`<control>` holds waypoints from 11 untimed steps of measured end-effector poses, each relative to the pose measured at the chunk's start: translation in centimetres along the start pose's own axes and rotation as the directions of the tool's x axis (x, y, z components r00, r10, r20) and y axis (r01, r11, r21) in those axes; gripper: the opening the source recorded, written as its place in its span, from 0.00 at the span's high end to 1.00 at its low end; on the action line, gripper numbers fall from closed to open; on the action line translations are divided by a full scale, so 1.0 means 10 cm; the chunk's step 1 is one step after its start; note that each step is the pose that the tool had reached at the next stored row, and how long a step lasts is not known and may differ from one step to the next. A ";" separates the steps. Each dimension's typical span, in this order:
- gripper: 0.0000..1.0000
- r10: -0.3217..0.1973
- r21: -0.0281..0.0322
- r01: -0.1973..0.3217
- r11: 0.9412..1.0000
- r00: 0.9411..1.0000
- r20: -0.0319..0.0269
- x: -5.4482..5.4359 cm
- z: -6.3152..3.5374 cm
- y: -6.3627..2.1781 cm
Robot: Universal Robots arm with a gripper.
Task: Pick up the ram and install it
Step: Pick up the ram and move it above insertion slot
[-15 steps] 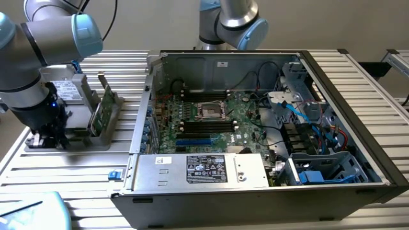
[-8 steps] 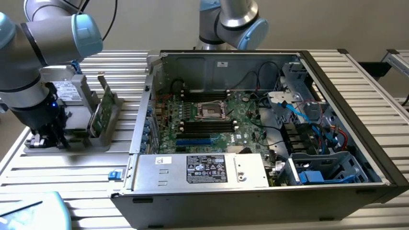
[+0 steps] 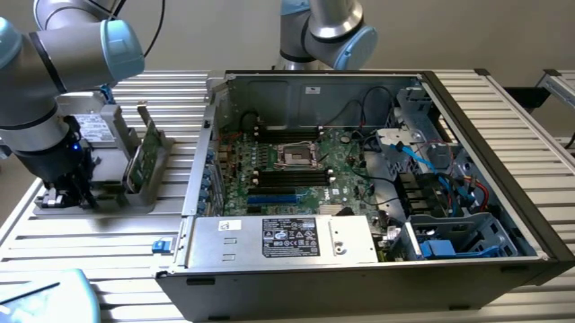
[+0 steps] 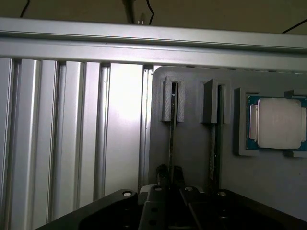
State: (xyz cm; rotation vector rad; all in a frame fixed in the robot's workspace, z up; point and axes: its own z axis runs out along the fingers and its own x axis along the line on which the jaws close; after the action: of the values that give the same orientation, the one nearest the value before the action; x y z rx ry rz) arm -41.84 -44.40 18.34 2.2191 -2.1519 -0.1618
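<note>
In the wrist view a ram (image 4: pixel 171 134) stands on edge in a slot of the grey holder (image 4: pixel 192 148), seen as a thin dark line. My gripper (image 4: pixel 170 173) is closed around its near end, one finger on each side. A second ram (image 4: pixel 214 143) stands in the neighbouring slot. In the exterior view my gripper (image 3: pixel 72 195) reaches down into the holder (image 3: pixel 108 180) at the exterior view's left, and a green expansion card stands upright just to its right. The black memory slots (image 3: pixel 287 176) lie on the motherboard inside the open computer case (image 3: pixel 467 101).
A square silver processor (image 4: pixel 278 123) rests in a pocket of the holder beside the sticks. A grey drive with a white sticker (image 3: pixel 90 128) stands in the holder behind my arm. A second robot arm (image 3: pixel 328 30) rises behind the case. The table is ribbed aluminium (image 3: pixel 99 239).
</note>
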 end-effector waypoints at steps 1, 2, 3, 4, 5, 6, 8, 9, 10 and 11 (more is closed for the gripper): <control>0.86 0.000 0.000 0.000 1.000 1.000 0.000 0.00 0.000 0.000; 0.86 0.000 0.000 0.000 1.000 1.000 0.000 0.00 0.000 0.000; 0.86 0.000 0.000 0.000 1.000 1.000 0.000 0.00 0.000 0.000; 0.86 0.000 0.000 0.000 1.000 1.000 0.000 0.00 0.000 0.000; 0.84 0.000 0.000 0.000 1.000 1.000 0.000 0.00 0.000 0.000; 0.84 0.000 0.000 0.000 1.000 1.000 0.000 0.00 0.000 0.000; 0.78 0.000 0.000 0.000 1.000 1.000 0.000 0.00 0.000 0.000; 0.78 0.000 0.000 0.000 1.000 1.000 0.000 0.00 0.000 0.000; 0.78 0.000 0.000 0.000 1.000 1.000 0.000 0.00 0.000 0.000; 0.78 0.000 0.000 0.000 1.000 1.000 0.000 0.00 0.000 0.000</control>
State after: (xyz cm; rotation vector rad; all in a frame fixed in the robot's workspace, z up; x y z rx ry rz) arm -41.84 -44.40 18.34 2.2191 -2.1519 -0.1619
